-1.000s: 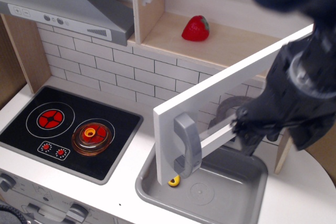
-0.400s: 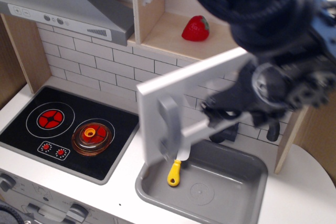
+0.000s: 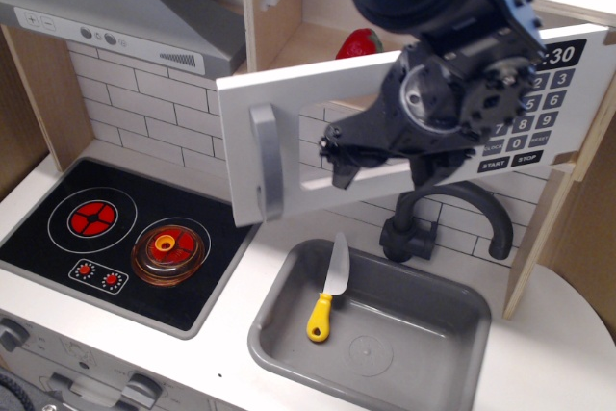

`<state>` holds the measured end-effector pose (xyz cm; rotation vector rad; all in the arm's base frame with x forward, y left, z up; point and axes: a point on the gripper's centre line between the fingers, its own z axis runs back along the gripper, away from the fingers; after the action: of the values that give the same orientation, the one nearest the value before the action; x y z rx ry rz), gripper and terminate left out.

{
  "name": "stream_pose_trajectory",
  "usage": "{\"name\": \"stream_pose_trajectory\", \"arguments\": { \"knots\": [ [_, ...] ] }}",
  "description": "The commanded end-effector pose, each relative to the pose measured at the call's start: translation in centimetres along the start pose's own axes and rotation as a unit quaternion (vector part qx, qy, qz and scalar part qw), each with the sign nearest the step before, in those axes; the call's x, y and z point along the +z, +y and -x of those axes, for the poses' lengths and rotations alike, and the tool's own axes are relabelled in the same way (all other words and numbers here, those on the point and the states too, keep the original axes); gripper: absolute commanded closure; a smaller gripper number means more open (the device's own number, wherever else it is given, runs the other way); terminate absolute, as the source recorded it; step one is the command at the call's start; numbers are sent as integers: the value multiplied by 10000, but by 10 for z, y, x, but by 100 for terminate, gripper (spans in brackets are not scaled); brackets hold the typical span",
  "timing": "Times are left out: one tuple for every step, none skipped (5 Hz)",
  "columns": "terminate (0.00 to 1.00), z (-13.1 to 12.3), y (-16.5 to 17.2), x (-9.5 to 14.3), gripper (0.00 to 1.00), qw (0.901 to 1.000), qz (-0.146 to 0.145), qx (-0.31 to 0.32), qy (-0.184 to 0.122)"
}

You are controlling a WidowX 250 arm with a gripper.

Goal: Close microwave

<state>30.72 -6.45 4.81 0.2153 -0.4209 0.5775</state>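
Observation:
The microwave (image 3: 539,108) is a plywood box on the upper shelf with a black keypad at its right. Its white door (image 3: 289,103) is swung almost shut, with the left edge still standing out from the box. The grey bar handle (image 3: 267,163) is on that left edge. My gripper (image 3: 337,166) is on a black arm in front of the door, right of the handle and over the window. Its fingertips are against or close to the door panel; I cannot tell their spacing. A red strawberry (image 3: 361,42) shows inside, above the door's top edge.
A grey sink (image 3: 385,334) below holds a yellow-handled knife (image 3: 327,291). A black faucet (image 3: 452,214) stands behind it. A black stove (image 3: 58,257) with an orange pot (image 3: 171,247) is at the left, under the grey range hood (image 3: 125,7).
The door has swung from wide open over the sink up and back toward the box. My arm moved up and left with it. The keypad and the knife's whole blade have come into view.

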Motion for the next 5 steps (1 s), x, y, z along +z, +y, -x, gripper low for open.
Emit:
{"name": "stream_pose_trajectory", "arguments": {
  "knots": [
    [0, -55, 12, 14, 0, 9947, 541, -789, -379],
    [0, -68, 10, 10, 0, 9905, 734, -1075, -445],
    [0, -83, 4, 5, 0, 9854, 815, -1424, -457],
    [0, -94, -2, 0, 0, 9836, 896, -1493, -472],
    [0, -104, -8, -4, 0, 9845, 900, -1396, -565]
  ]
}}
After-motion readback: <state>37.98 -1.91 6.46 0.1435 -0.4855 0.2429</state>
